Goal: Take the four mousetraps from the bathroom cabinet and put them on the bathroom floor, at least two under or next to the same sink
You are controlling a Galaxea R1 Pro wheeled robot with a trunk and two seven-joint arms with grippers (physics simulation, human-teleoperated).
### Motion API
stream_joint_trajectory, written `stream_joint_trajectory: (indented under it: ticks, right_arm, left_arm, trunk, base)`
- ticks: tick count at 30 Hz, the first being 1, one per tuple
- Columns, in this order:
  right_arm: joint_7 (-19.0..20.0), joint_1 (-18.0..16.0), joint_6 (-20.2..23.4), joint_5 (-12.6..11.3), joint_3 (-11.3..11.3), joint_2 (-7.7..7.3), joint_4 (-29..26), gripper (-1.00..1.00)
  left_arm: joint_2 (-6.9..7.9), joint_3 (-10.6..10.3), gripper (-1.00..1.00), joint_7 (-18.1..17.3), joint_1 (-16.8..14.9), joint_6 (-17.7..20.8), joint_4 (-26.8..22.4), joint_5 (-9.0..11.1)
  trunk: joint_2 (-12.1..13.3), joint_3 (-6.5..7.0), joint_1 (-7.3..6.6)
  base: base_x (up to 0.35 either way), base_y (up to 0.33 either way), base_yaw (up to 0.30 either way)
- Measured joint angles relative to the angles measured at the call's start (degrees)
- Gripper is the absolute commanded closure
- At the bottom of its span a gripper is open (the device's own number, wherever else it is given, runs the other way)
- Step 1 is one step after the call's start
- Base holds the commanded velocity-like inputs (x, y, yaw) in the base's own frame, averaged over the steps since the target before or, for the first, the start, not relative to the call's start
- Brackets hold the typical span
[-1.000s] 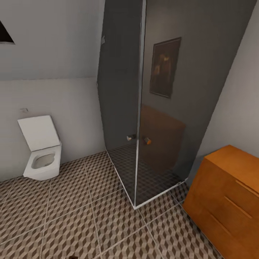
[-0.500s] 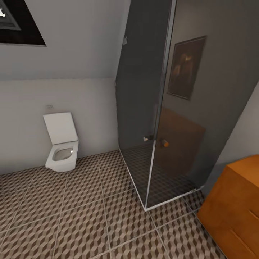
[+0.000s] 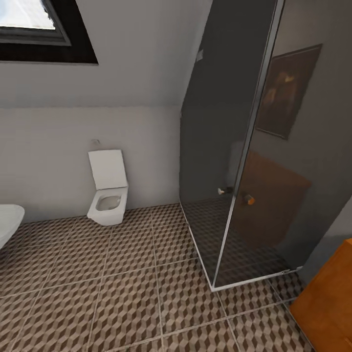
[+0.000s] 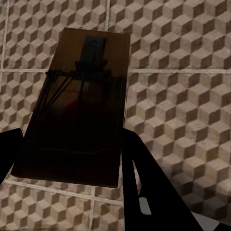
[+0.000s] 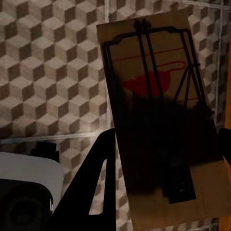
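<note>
The view swings left, the cabinet [image 3: 325, 303] slipping to the edge and a white basin rim [image 3: 7, 220] appearing, while each hand, left [image 4: 72, 159] and right [image 5: 163, 159], carries a clamped mousetrap [image 4: 79, 103] [image 5: 159, 106] over the bathroom floor [image 3: 122, 293], sink-bound by my reckoning.

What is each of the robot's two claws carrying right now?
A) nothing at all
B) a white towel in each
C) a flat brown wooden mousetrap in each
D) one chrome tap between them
C: the left gripper pinches a dark flat wooden mousetrap, and the right gripper pinches a lighter flat wooden mousetrap, both above the cube-patterned floor tiles.
</note>
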Motion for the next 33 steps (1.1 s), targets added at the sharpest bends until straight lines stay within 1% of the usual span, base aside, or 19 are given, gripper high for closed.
stream_joint_trajectory:
  ticks: [29, 33]
  right_arm:
    - [0.0, 0.0, 0.0, 0.0, 0.0, 0.0, 0.0, 1.0]
    - [0.0, 0.0, 0.0, 0.0, 0.0, -0.04, 0.0, 1.0]
  left_arm:
    - [0.17, 0.1, 1.0, 0.0, 0.0, 0.0, 0.3, 0.0]
    - [0.23, 0.1, 1.0, 0.0, 0.0, 0.0, 0.3, 0.0]
  trunk:
    - [0.0, -0.52, 0.0]
    - [0.0, -0.58, 0.0]
  base:
    - [0.0, 0.0, 0.288]
    - [0.0, 0.0, 0.168]
